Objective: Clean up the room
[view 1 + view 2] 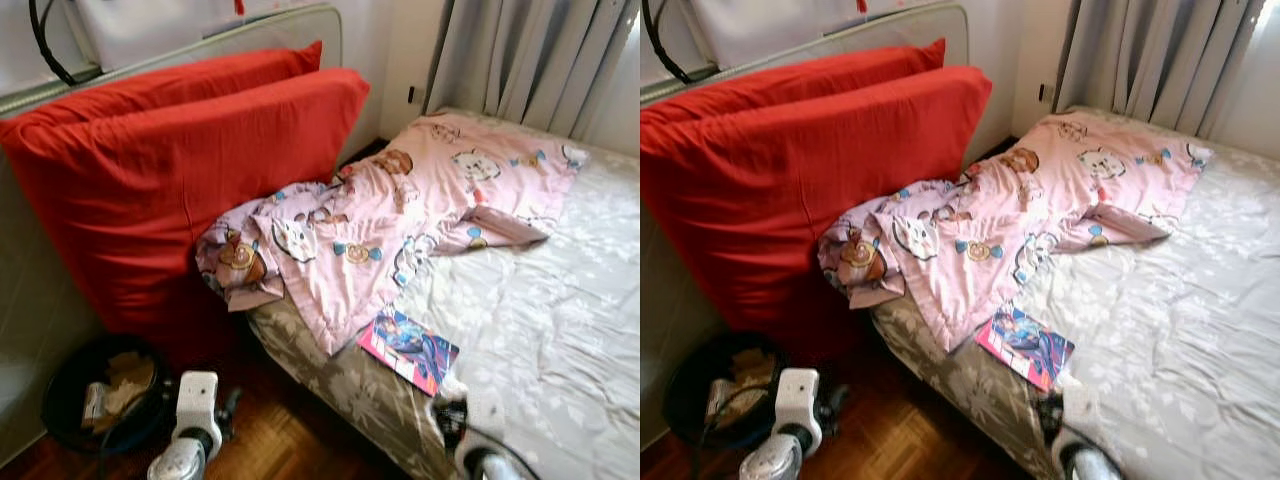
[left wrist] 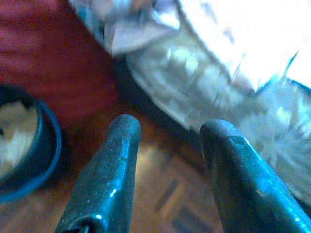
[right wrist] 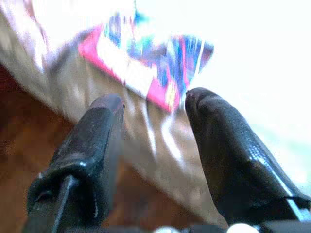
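My right gripper, fingers spread wide and empty, points at the comic book lying near the mattress edge, at five o'clock from the pink blanket. My left gripper hangs wide over the floor by the bin.

No legible text, label, brand, number or sign anywhere. Showing cover artwork only on the pink-edged comic book lying on the bed, any lettering blurring beyond reading; cartoon prints, no words, on the pink quilt.
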You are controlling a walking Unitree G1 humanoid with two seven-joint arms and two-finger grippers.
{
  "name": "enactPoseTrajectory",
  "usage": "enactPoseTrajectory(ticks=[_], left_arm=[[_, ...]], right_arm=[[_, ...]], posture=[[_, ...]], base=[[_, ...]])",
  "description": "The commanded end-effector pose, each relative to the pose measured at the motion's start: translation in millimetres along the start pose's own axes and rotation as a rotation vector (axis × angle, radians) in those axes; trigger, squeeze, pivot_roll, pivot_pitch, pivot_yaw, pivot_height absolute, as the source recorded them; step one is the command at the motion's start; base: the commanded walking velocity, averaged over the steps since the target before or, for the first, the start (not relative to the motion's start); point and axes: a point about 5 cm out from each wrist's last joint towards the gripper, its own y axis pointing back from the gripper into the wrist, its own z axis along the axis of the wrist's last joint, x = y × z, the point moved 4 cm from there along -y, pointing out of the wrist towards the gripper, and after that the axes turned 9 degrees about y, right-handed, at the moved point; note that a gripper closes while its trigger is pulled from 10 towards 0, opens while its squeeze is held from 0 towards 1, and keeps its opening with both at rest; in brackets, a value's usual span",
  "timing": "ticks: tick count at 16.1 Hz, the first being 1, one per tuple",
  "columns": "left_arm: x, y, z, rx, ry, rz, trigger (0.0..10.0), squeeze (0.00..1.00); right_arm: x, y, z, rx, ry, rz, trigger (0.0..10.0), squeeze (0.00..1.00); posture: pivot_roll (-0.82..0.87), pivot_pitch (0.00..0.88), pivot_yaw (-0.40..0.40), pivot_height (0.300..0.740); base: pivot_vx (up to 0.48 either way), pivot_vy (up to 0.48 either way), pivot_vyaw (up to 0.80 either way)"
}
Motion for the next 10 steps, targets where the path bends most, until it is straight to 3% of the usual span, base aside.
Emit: enactPoseTrajectory(ticks=[1, 2, 6, 8, 10], left_arm=[[-2.3, 3.2, 2.0, -0.034, 0.002, -0.015, 10.0, 0.0], [-1.9, 5.2, 12.1, -0.095, -0.006, -0.02, 10.0, 0.0], [2.7, 13.5, 32.3, -0.202, -0.01, -0.019, 10.0, 0.0], [2.6, 18.3, 47.3, -0.256, -0.026, -0.027, 10.0, 0.0], [-0.6, 14.2, 55.0, -0.266, -0.029, -0.035, 10.0, 0.0]], right_arm=[[-3.6, 0.3, 10.1, -0.066, -0.017, -0.019, 10.0, 0.0], [-6.3, 2.2, 21.3, -0.141, -0.022, -0.032, 10.0, 0.0], [-6.6, 10.7, 34.6, -0.248, -0.02, -0.058, 10.0, 0.0], [3.2, 14.0, 40.8, -0.288, -0.047, -0.066, 10.0, 0.0], [10.1, 11.6, 47.0, -0.296, -0.05, -0.057, 10.0, 0.0]], posture=[[-0.05, 0.0, -0.006, 0.74], [-0.04, 0.0, -0.005, 0.74], [-0.04, 0.0, 0.0, 0.74], [-0.03, 0.0, -0.002, 0.74], [-0.03, 0.0, -0.002, 0.74]], base=[[0.0, 0.0, 0.0], [0.0, 0.0, 0.0], [0.0, 0.0, 0.0], [0.0, 0.0, 0.0], [0.0, 0.0, 0.0]])
